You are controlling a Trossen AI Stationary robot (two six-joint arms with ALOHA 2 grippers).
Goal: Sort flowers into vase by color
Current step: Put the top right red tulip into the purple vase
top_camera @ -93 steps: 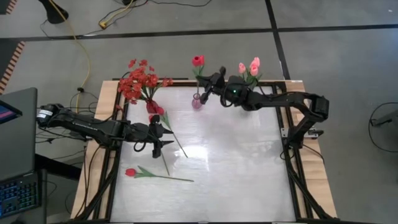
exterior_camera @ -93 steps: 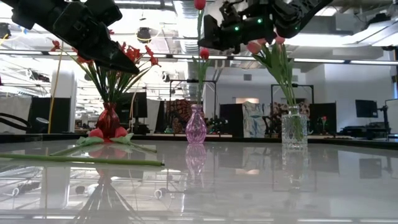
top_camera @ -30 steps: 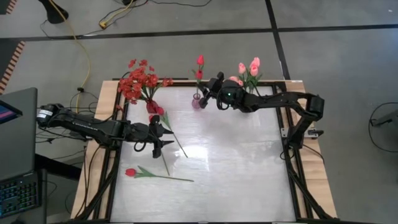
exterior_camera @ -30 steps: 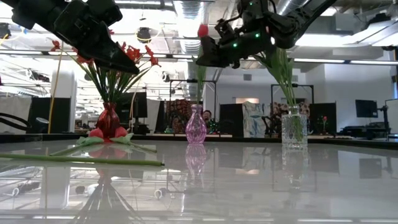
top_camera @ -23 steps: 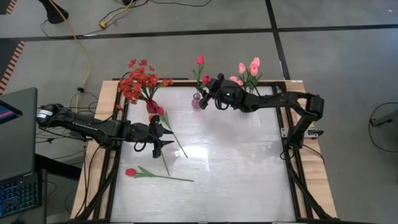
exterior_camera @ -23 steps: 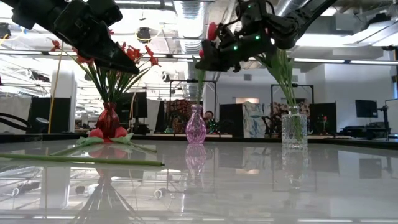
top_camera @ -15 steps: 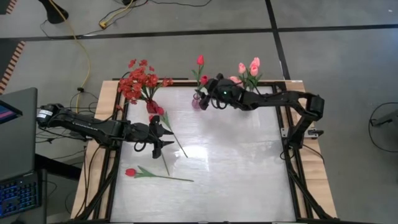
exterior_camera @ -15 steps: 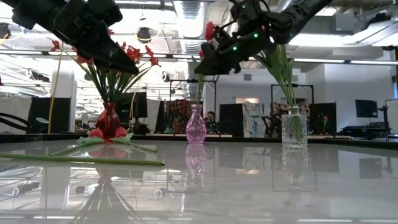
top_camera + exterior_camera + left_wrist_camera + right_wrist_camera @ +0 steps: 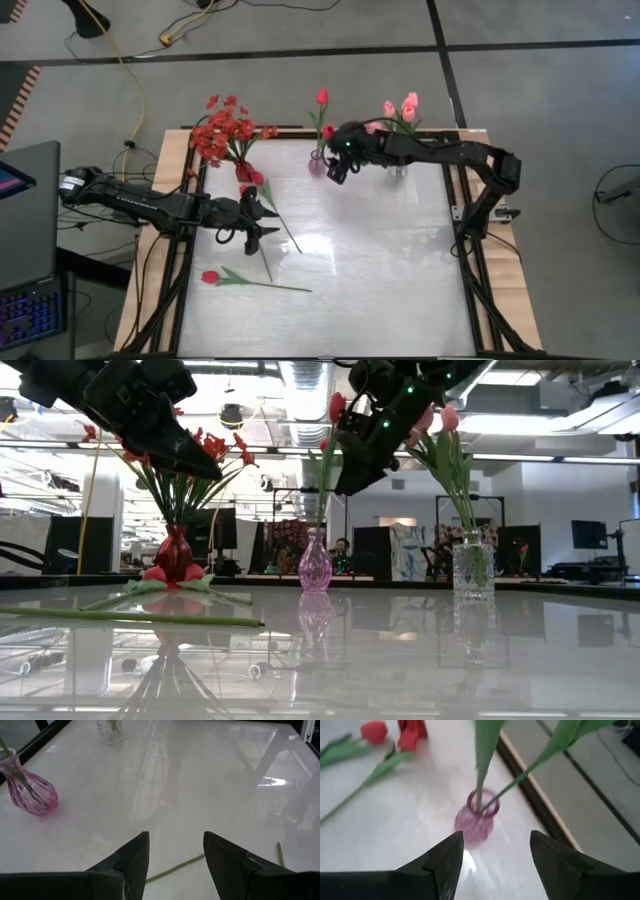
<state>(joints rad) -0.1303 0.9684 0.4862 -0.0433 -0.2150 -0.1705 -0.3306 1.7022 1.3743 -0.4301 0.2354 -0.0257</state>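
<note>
right hand (image 9: pixel 336 169): fingers apart and empty, hovering just beside the pink vase (image 9: pixel 317 163) at top centre of the overhead frame; it looks to have let go so the stems stand on their own.
pink vase: holds two red tulips (image 9: pixel 322 97), upright.
left hand (image 9: pixel 262 212): fingers apart, gripping nothing, waiting at left over the loose stems, likely poised for the next pick.
loose flowers: a red tulip (image 9: pixel 210 277) lies flat on the surface (image 9: pixel 380 280), lower left; others lie near the red vase (image 9: pixel 243 171).
clear vase (image 9: pixel 473 569): carries the pink tulips (image 9: pixel 408 103), upper right.
red vase: red blossom sprays (image 9: pixel 225 130), upper left.
</note>
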